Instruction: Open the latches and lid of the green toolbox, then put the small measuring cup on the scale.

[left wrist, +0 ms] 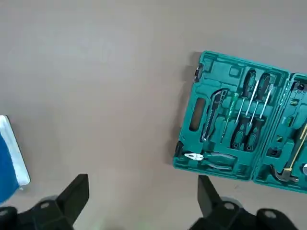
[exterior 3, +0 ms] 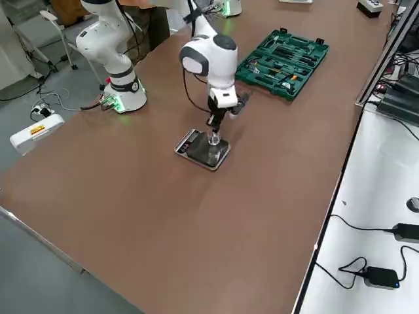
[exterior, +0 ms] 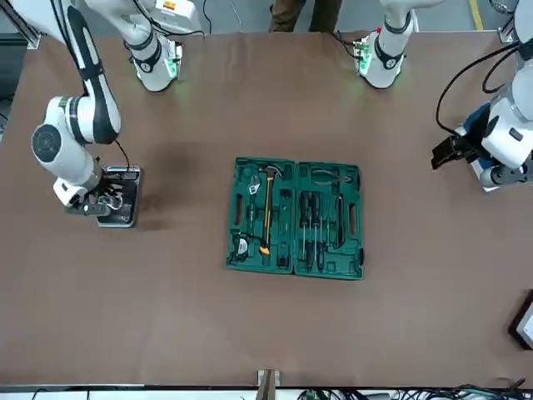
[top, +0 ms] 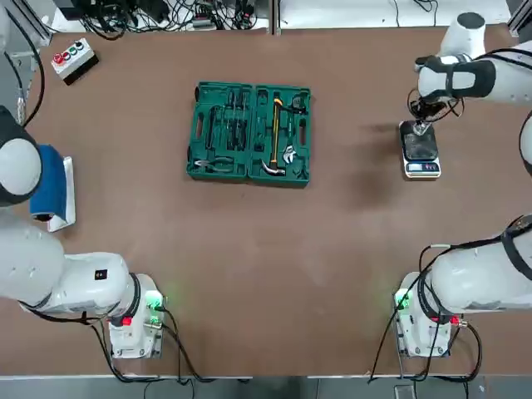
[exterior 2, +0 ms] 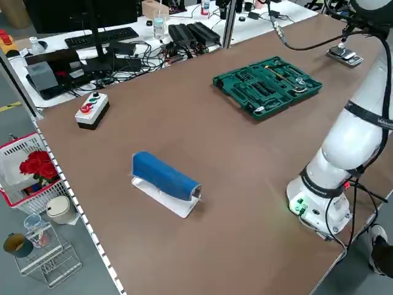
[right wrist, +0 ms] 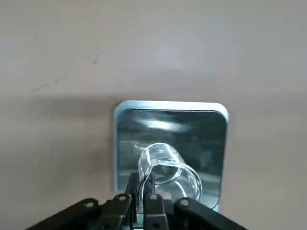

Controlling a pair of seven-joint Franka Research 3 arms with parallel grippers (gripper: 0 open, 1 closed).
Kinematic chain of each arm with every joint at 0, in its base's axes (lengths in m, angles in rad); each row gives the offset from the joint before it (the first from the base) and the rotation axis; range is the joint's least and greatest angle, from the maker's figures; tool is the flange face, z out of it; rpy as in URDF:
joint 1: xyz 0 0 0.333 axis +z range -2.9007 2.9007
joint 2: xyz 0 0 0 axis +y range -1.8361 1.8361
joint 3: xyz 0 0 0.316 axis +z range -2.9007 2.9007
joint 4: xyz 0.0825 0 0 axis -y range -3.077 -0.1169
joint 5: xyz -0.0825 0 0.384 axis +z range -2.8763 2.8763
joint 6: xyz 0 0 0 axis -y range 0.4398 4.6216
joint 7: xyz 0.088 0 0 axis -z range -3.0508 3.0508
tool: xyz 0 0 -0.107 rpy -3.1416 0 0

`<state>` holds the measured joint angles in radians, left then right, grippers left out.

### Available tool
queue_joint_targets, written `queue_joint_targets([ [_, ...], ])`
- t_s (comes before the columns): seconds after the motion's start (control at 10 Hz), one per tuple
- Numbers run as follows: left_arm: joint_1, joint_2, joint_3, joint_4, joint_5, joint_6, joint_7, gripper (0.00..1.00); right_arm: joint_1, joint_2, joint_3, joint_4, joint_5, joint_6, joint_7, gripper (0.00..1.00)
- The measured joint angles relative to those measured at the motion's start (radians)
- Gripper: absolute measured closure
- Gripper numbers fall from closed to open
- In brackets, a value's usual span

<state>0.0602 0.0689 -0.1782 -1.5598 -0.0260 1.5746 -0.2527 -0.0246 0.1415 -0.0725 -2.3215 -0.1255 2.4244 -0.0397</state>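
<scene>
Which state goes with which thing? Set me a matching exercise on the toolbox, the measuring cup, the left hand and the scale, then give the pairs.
Things:
1. green toolbox
2. small measuring cup
3. left hand
4. scale

States:
A. held by its wall in the right hand, above the black plate
B. open and empty, away from the work
C. lid folded flat, tools showing
D. under the right hand

Pairs: 1-C, 2-A, 3-B, 4-D
</scene>
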Motion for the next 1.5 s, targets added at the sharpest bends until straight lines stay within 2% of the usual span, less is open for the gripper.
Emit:
queue_joint_targets([
  [0.5,-0.001,0.015,0.000,0.002,-0.008,0.000,-0.003,0.00,-0.012,0.005,-0.021,-0.035,0.000,0.047,-0.044,0.93],
  [1.1,-0.001,0.018,0.000,0.002,-0.008,0.000,-0.003,0.00,-0.012,0.023,-0.023,-0.045,0.000,0.056,-0.045,0.92],
  [1.3,-0.001,0.018,0.000,0.002,-0.008,0.000,-0.003,0.00,-0.012,0.024,-0.022,-0.045,0.000,0.056,-0.046,0.81],
  [1.5,-0.001,0.018,0.000,0.002,-0.008,0.000,-0.003,0.00,-0.011,0.024,-0.022,-0.044,0.000,0.056,-0.046,0.52],
])
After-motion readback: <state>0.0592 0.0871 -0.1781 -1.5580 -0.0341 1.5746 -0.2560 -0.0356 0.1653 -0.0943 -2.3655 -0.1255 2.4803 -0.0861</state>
